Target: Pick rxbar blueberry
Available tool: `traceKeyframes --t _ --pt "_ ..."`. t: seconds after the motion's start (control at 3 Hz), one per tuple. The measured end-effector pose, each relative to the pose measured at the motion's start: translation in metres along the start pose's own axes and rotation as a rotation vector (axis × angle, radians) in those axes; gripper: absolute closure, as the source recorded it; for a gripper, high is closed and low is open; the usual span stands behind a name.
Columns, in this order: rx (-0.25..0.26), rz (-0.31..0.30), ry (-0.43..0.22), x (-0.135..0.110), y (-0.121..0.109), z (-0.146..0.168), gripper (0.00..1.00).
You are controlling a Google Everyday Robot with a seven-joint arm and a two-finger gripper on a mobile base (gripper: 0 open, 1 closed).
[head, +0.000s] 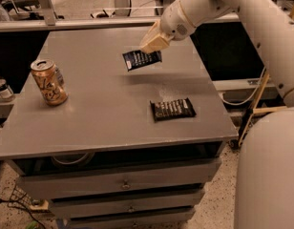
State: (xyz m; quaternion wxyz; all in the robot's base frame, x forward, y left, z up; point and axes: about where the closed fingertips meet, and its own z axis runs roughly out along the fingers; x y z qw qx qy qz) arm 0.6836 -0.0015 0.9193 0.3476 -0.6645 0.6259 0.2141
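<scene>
The rxbar blueberry (141, 59) is a small dark navy wrapper with rows of white text. It hangs in the air above the middle of the grey table (104, 113), tilted, with its shadow on the tabletop below. My gripper (153, 43) is shut on the bar's upper right edge and holds it clear of the table. The white arm reaches in from the upper right.
A black-brown bar wrapper (173, 109) with white lettering lies flat at the table's right front. An orange-tan can (49, 81) stands upright at the left. Drawers run under the table's front edge. My white base (268, 171) fills the right foreground.
</scene>
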Motion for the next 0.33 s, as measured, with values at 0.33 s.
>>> traceKeyframes --t 0.33 --pt "0.027 -0.023 -0.01 -0.0077 -0.0092 -0.0094 1.0"
